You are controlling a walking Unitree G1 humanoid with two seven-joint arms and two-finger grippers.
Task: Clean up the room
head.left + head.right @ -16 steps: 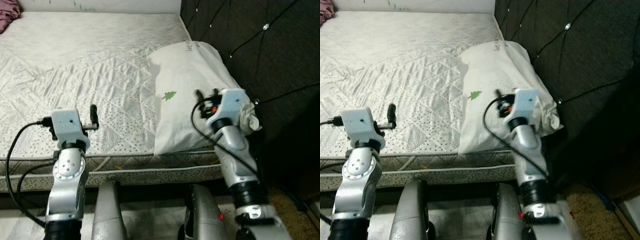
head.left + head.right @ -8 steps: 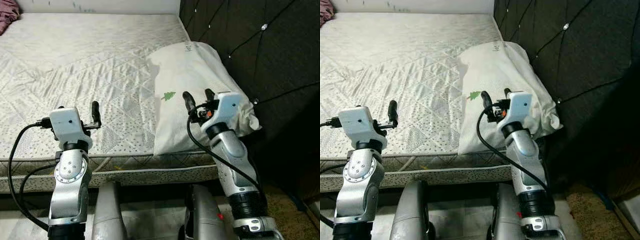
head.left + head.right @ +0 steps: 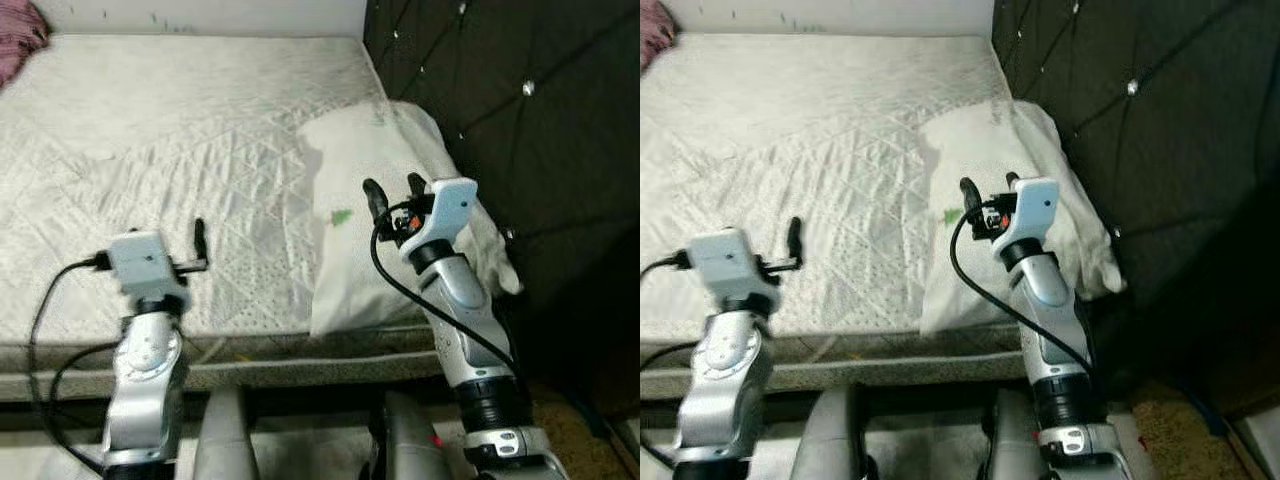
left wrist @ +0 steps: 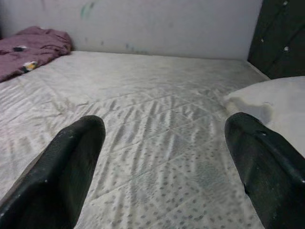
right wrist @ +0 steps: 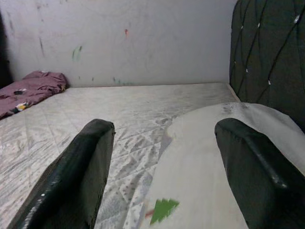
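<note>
Quilted mattress (image 3: 180, 130), white pillow (image 3: 375, 170) beside headboard (image 3: 520, 120), maroon cloth (image 4: 33, 47) far off, both grippers' fingers (image 5: 76, 176) wide

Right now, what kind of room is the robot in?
Most likely a bedroom: a quilted mattress with a white pillow lying against a dark tufted headboard, and purple bedding bunched at the far corner.

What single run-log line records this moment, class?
scene: mattress, pillow by headboard | left gripper: open, over mattress | right gripper: open, above pillow | purple cloth: far corner
</note>
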